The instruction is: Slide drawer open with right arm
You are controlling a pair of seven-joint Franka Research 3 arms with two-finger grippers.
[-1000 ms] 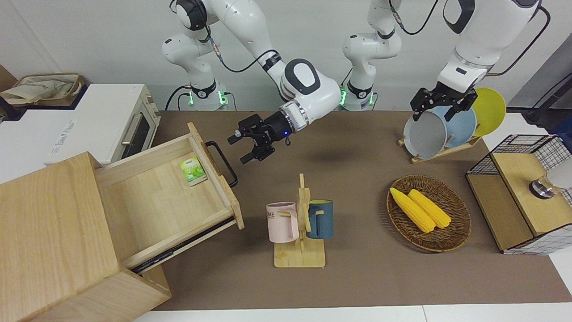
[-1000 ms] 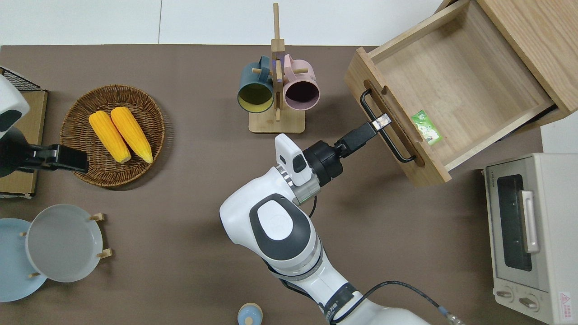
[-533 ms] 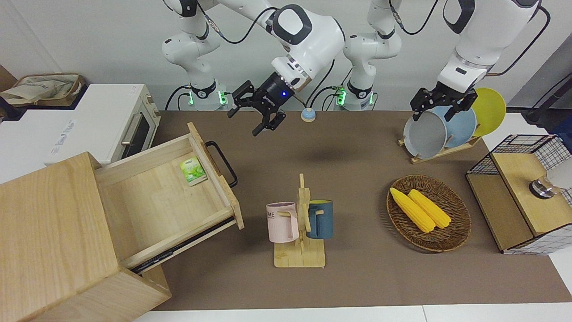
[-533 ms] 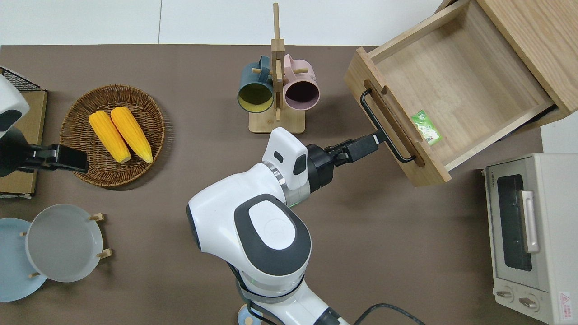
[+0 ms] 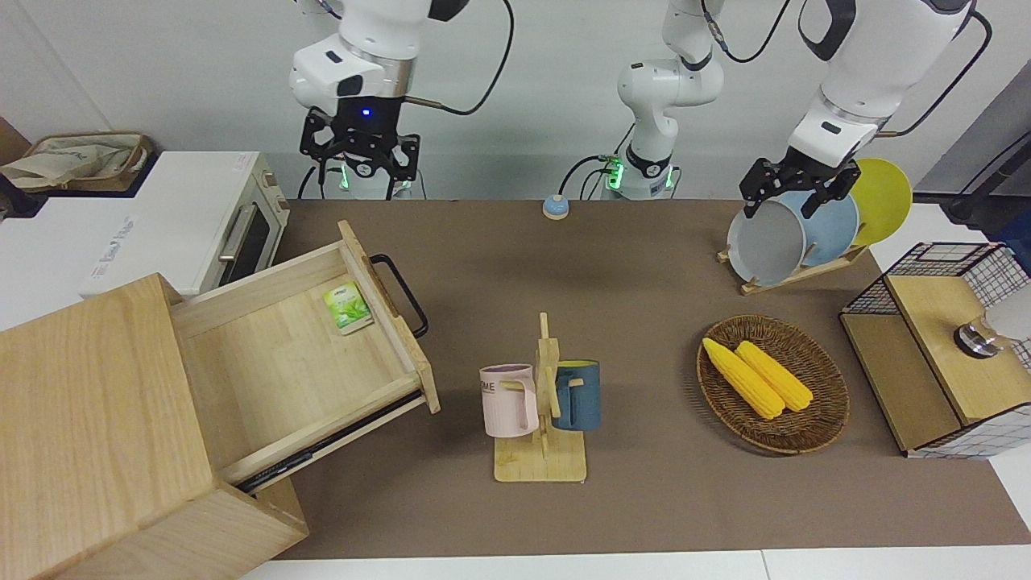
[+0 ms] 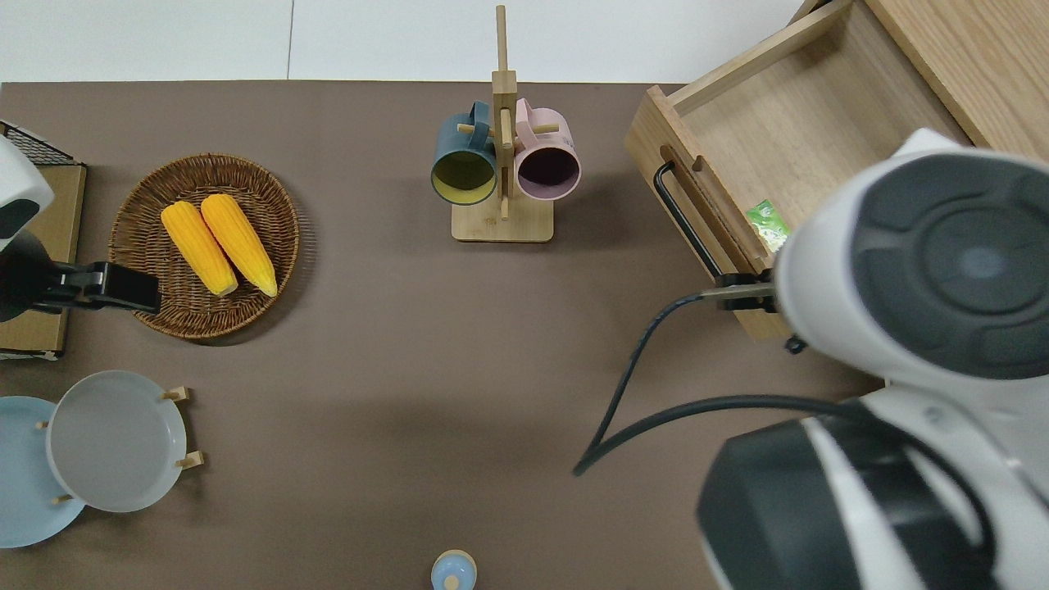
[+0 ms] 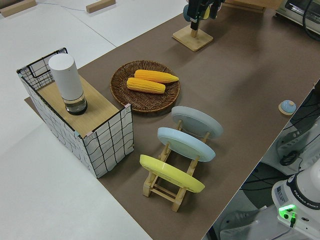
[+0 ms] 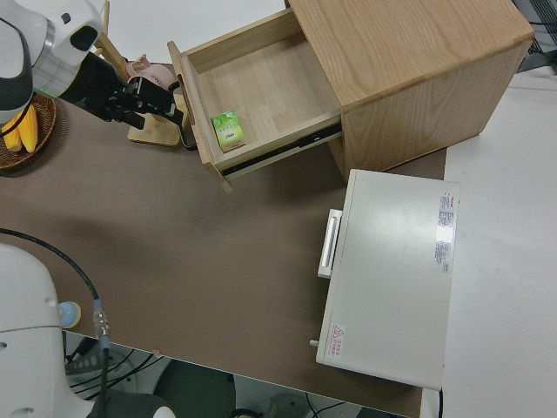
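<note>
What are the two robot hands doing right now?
Right gripper: open, holding nothing, up away from the drawer.
Left gripper: parked.

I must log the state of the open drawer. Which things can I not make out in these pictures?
- Drawer: overhead view, the right arm covers its side toward the toaster oven.
- Green packet: print too small to read in any view.
- Toaster oven: overhead view, wholly hidden by the arm.
- Wooden box: front view, cut off by the picture's edge.
</note>
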